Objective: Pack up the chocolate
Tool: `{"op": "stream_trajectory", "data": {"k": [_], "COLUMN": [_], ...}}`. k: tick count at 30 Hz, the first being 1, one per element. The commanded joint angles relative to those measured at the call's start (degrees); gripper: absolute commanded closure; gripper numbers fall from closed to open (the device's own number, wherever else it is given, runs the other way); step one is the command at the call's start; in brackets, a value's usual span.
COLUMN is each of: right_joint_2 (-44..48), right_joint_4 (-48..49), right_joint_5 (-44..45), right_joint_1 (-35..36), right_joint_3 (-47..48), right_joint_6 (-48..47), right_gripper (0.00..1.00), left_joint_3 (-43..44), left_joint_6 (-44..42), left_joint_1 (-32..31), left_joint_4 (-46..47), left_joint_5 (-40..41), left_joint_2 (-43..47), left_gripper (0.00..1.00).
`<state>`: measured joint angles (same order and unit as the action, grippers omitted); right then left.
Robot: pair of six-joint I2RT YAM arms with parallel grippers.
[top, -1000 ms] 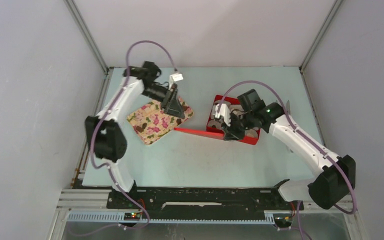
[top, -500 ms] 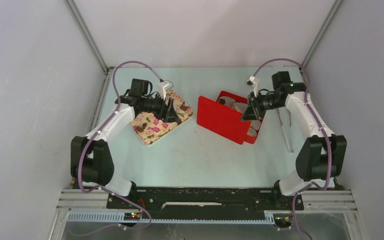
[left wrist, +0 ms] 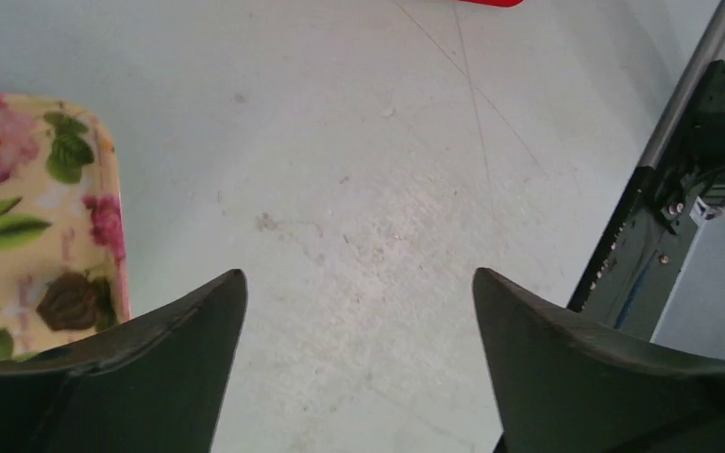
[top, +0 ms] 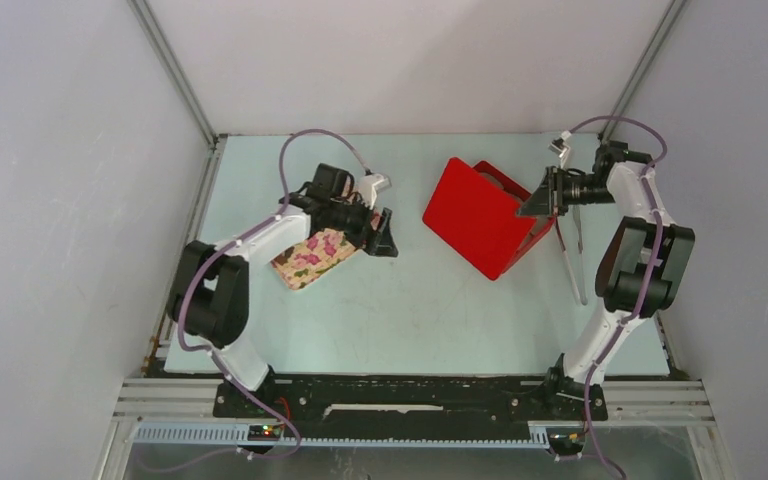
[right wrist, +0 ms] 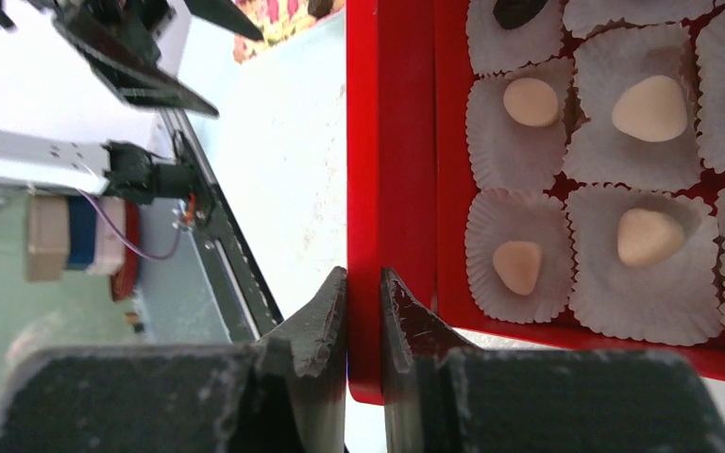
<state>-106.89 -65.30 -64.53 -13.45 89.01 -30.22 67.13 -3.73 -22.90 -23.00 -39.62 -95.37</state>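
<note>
My right gripper [top: 544,196] is shut on the edge of the red lid [top: 475,215], which stands tilted over the red box. In the right wrist view my right gripper [right wrist: 363,271] pinches the lid [right wrist: 387,142]. Beside it the box [right wrist: 623,342] holds white paper cups with pale chocolate lumps [right wrist: 649,107] and one dark lump [right wrist: 517,9]. My left gripper [top: 380,232] is open and empty above the bare table, just right of the floral tray [top: 315,255]. In the left wrist view the left gripper [left wrist: 359,276] is beside the tray [left wrist: 28,217].
Metal tongs [top: 568,255] lie on the table right of the red box, near the right arm. The table's near edge and black rail [left wrist: 642,236] show in the left wrist view. Walls close in the table on three sides.
My right gripper has swung the red lid up and to the right, but the box is still open. My left gripper has moved right, off the floral tray.
</note>
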Motion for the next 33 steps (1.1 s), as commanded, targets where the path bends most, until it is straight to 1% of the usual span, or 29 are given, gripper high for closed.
{"op": "stream_trajectory", "data": {"k": [1,5,9,12,14,16,19,23,25,28,33], "right_joint_2": [-4.20,-6.32,-6.83,-6.65,-6.18,-5.69,-5.33,-5.43,-5.43,-5.48,-5.63], "right_joint_4": [0.46,2.45,7.22,13.35,18.12,21.75,26.20,27.04,27.82,28.95,29.01], "right_joint_5": [-5.17,-6.91,-9.46,-10.60,-10.67,-10.20,-9.11,-5.14,-3.48,-0.78,2.12], "right_joint_1": [-3.43,-5.44,-7.79,-9.80,-10.97,-11.84,-12.91,-13.79,-14.47,-15.46,-15.90], "right_joint_3": [3.87,2.84,0.46,-1.69,-3.77,-5.56,-7.75,-8.34,-8.82,-9.44,-10.08], "right_joint_6": [3.04,5.59,10.31,15.44,20.10,23.04,27.34,28.66,29.56,31.22,31.40], "right_gripper": [0.85,0.85,0.84,0.84,0.84,0.83,0.79,0.76,0.76,0.76,0.76], "left_joint_3": [7.14,10.68,13.55,17.33,19.67,20.80,21.85,20.98,19.75,17.95,13.35], "left_joint_6": [3.35,8.31,12.94,15.62,15.89,15.77,17.21,22.45,25.63,32.88,51.42], "left_joint_1": [-2.30,-2.84,-2.90,-3.39,-4.30,-5.11,-6.25,-7.67,-8.35,-9.12,-9.55], "left_joint_4": [4.23,8.70,13.48,13.58,12.62,12.57,12.17,11.62,12.97,18.35,37.12], "left_joint_5": [5.42,9.48,13.23,12.91,13.23,13.93,14.31,15.98,16.49,14.60,8.63], "left_joint_2": [-3.73,-7.65,-11.10,-14.73,-16.74,-17.96,-19.50,-20.76,-21.20,-23.04,-27.49], "left_gripper": [0.01,0.00,0.00,0.00,0.00,0.00,0.00,0.00,0.00,0.00,0.00]}}
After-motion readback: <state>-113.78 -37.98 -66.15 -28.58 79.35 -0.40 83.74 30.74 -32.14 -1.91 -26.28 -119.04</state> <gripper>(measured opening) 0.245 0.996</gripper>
